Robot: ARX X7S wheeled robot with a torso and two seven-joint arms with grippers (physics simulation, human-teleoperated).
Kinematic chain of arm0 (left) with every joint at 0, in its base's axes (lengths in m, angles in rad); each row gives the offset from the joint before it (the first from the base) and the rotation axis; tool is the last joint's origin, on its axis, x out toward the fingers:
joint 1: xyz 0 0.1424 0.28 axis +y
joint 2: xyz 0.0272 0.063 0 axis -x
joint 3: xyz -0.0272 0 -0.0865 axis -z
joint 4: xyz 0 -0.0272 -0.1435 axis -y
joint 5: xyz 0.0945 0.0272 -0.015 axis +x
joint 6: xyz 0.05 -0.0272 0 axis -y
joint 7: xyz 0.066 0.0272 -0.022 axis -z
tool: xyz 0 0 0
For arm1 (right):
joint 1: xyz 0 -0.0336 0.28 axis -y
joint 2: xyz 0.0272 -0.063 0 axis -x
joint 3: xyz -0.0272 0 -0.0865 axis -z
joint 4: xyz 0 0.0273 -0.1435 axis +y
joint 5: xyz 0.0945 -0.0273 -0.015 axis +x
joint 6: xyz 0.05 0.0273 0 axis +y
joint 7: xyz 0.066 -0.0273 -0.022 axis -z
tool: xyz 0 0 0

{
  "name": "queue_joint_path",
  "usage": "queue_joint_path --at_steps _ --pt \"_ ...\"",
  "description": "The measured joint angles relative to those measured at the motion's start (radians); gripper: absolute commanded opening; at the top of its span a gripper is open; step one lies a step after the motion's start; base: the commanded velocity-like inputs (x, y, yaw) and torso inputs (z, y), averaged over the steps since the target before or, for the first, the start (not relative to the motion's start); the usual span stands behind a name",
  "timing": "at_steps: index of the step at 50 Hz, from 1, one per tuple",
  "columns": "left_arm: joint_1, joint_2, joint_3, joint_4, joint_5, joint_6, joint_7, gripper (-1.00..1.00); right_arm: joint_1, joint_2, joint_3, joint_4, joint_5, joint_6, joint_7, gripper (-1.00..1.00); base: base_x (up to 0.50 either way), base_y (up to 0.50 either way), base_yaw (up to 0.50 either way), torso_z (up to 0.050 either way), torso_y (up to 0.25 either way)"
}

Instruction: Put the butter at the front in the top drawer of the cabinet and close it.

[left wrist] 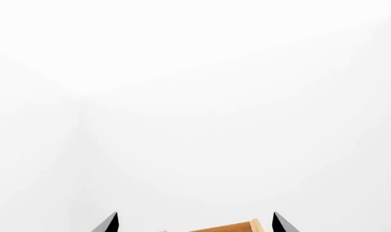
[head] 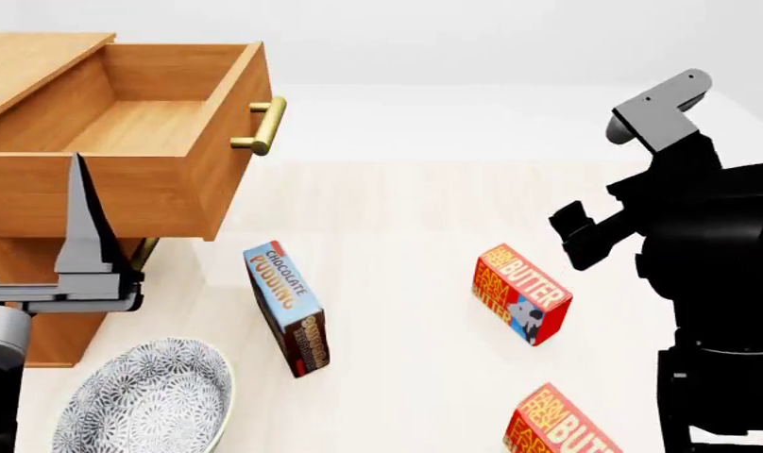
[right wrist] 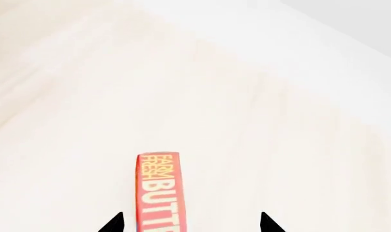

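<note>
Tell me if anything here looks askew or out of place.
Nothing is spilled or damaged. The orange-brown wooden top drawer is pulled fully open and empty. The blue chocolate pudding box stands tilted on edge, and both red butter cartons sit on the floor.

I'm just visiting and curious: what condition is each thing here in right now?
top drawer: pulled open, looks empty
front butter: on the floor
other butter: on the floor
pudding box: standing on edge
plate: empty
left gripper: open
right gripper: open
</note>
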Motion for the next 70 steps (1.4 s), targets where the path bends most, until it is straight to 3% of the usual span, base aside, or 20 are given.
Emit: queue_joint_path --at_steps 32,70 --pt "0.006 -0.020 0.047 0.032 -0.014 -0.046 -0.042 1.00 0.099 -0.061 -0.014 0.401 0.122 -0.198 0.150 1.00 0.00 0.00 0.00 0.000 0.000" --pt "0.024 -0.042 0.074 0.002 -0.031 -0.024 -0.078 1.00 0.025 -0.106 0.001 0.543 0.200 -0.311 0.253 1.00 0.00 0.00 0.00 0.000 0.000"
